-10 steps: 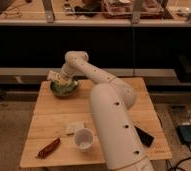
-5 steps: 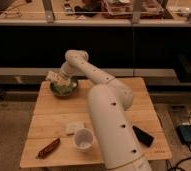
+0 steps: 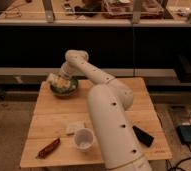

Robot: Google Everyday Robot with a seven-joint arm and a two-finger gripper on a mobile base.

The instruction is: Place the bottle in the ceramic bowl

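Observation:
The green ceramic bowl (image 3: pixel 65 90) stands at the far left corner of the wooden table (image 3: pixel 114 100). My gripper (image 3: pixel 62 80) reaches down over the bowl from the long white arm (image 3: pixel 104 105). It is open at the small white bottle (image 3: pixel 54 78). The bottle lies tilted, sticks out to the left of the gripper and is just above the bowl's left rim. The lower part of the bottle is hidden by the gripper.
A white cup (image 3: pixel 84 139) stands near the table's front edge. A pale flat packet (image 3: pixel 75 127) lies just behind it. A reddish-brown bar (image 3: pixel 48 148) lies front left and a black object (image 3: pixel 143 136) lies right. A dark shelf runs behind the table.
The gripper has opened over the bowl. Everything else on the table is as before.

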